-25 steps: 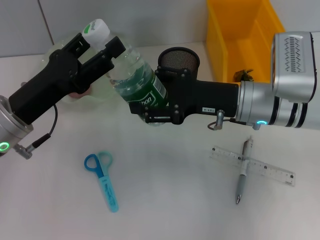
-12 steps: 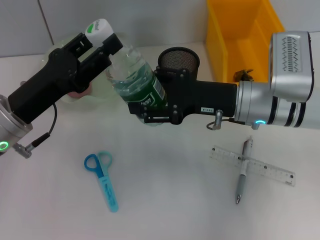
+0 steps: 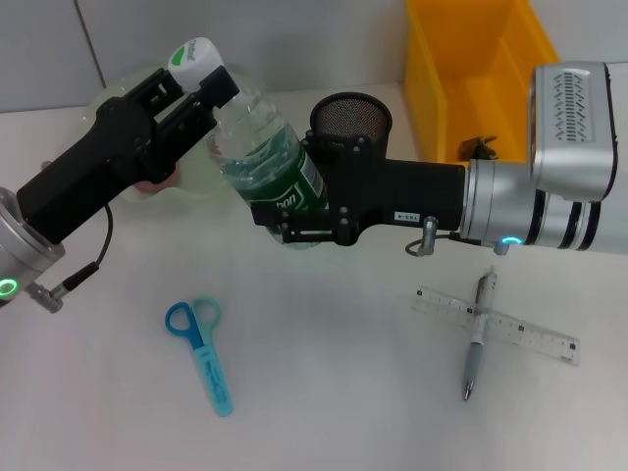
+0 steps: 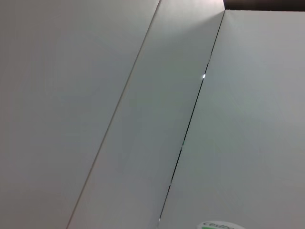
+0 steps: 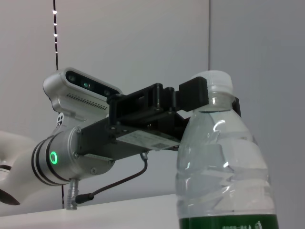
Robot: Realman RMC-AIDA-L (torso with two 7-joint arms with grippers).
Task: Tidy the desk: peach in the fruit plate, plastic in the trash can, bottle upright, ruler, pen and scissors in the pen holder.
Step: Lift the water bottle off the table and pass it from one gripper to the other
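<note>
I have the bottle (image 3: 265,162) lifted off the worktop (image 3: 324,392), tilted, my right claw (image 3: 294,211) clenched on its green-labelled body and my left claw (image 3: 191,83) clamped at its cap. If either claw lets go early or they pull unevenly, I expect it to twist and topple onto the pen holder (image 3: 351,116) just beside it.

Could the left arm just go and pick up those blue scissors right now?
Probably not yet. The left gripper is shut on the bottle neck, which the right gripper holds by the body. The scissors lie unobstructed on the table.
</note>
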